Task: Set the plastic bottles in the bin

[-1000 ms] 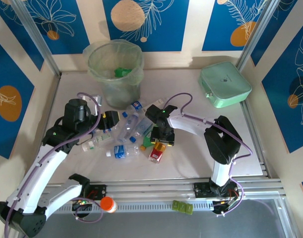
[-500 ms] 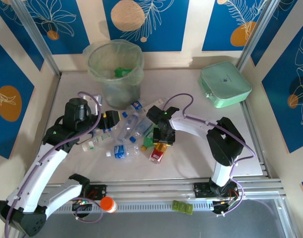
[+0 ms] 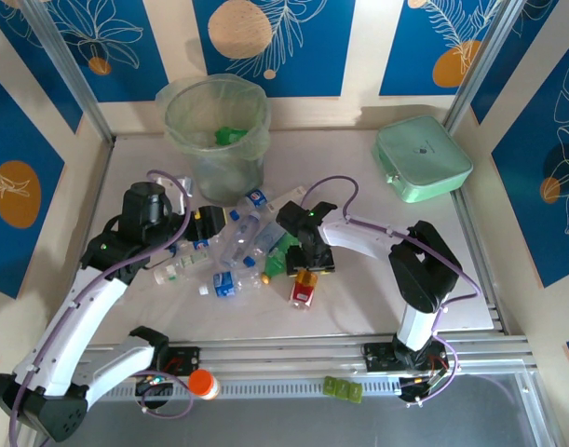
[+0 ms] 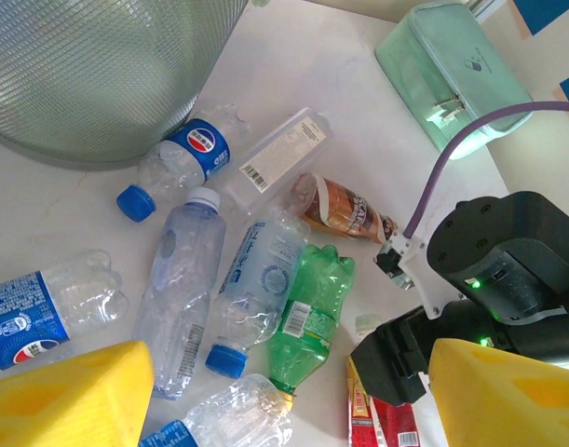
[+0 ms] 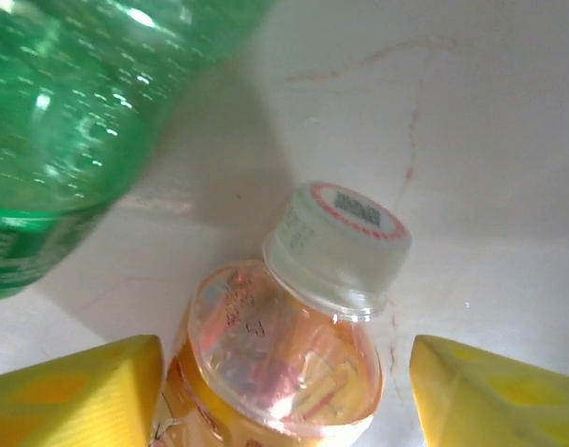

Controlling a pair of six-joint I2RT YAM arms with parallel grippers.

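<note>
Right arm [image 3: 359, 233] bends leftward, its fingers [image 5: 70, 391] straddling the orange-red bottle [image 5: 284, 363]

A flat mint-green case [image 3: 422, 158] lies at the far right of the pale desk [image 3: 359, 307]. At the near edge, an orange round object [image 3: 202, 383] and small green blocks [image 3: 343, 389] sit just in front of the rails [image 3: 293, 349].

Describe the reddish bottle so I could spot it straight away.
Find the tall pale-green bin at the back; a heap of bottles lies in front of it. At the heap's near right edge, under the right gripper, lies the orange-red bottle, the only red-labelled one among clear, blue-labelled and green neighbours.
</note>
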